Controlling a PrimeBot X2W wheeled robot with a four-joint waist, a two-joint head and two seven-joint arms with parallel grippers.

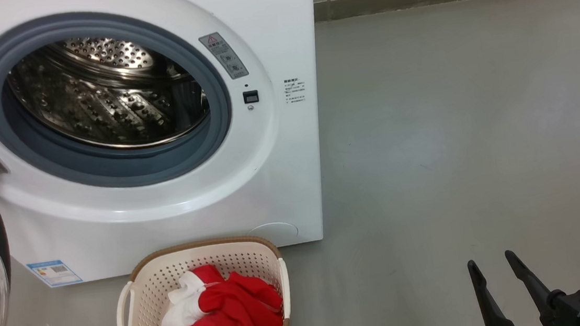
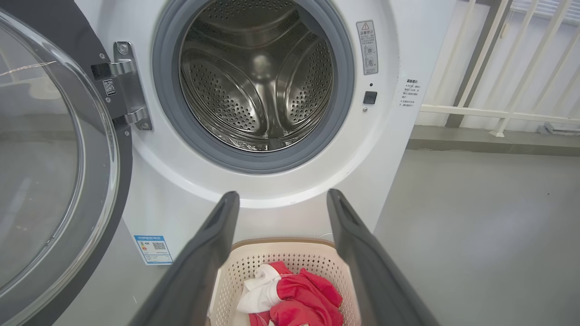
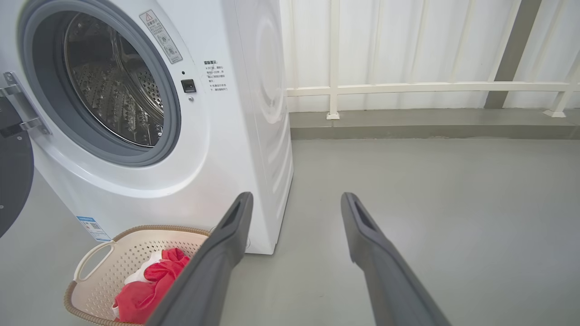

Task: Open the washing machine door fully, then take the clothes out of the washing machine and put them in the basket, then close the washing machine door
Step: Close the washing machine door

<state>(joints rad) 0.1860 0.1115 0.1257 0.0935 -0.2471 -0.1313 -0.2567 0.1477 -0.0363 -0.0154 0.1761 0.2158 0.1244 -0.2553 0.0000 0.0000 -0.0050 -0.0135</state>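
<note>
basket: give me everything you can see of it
The basket is a small cream-white tub that looks plastic, a rounded rectangle with walls perforated all over. It has a brown woven-look rim and pale loop handles at its sides. It stands upright on the grey floor, close in front of the washing machine and below its open drum. The red and white clothes lie heaped inside it.

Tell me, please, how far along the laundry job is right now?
Done: the washing machine door stands wide open, the drum looks empty, and the red clothes lie in the basket. In hand: nothing; the left gripper and the right gripper are both open and empty, the left near the basket. Left: swinging the door shut.
</note>
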